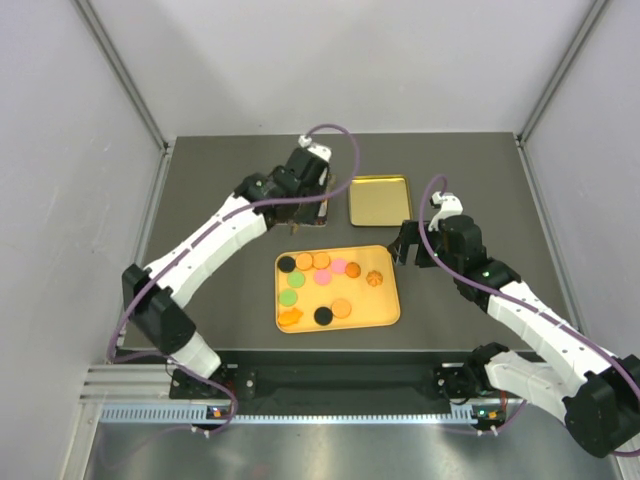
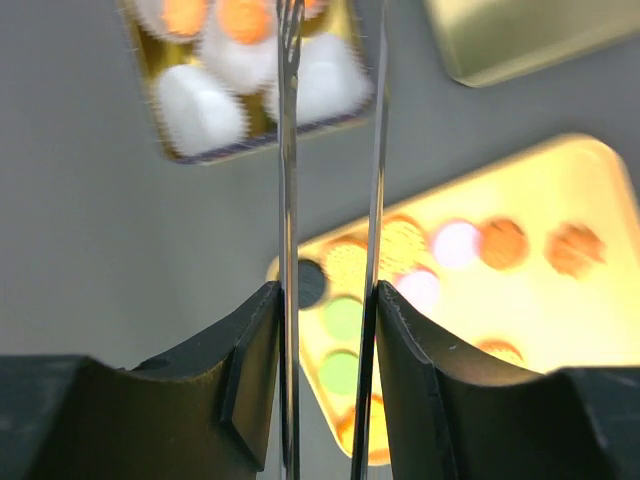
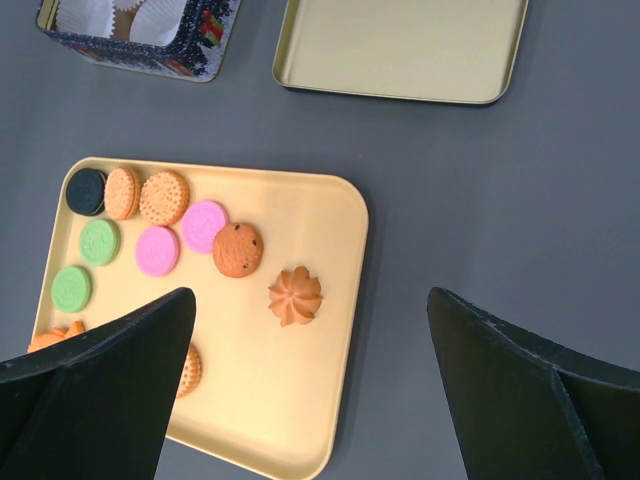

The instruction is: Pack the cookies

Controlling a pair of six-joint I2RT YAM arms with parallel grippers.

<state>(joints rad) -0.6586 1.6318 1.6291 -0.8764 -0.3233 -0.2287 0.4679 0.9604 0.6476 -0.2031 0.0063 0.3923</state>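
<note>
Several cookies in orange, pink, green and black lie on a yellow tray. They also show in the right wrist view, with a flower-shaped one nearest the tray's right edge. My left gripper is shut on thin metal tongs, whose blades reach over a patterned tin. The tin holds white paper cups, three of them with orange cookies. The tong tips are out of view. My right gripper is open and empty above the tray's right edge.
The tin's gold lid lies upside down behind the tray, right of the tin. It also shows in the right wrist view. Grey enclosure walls stand around the dark table.
</note>
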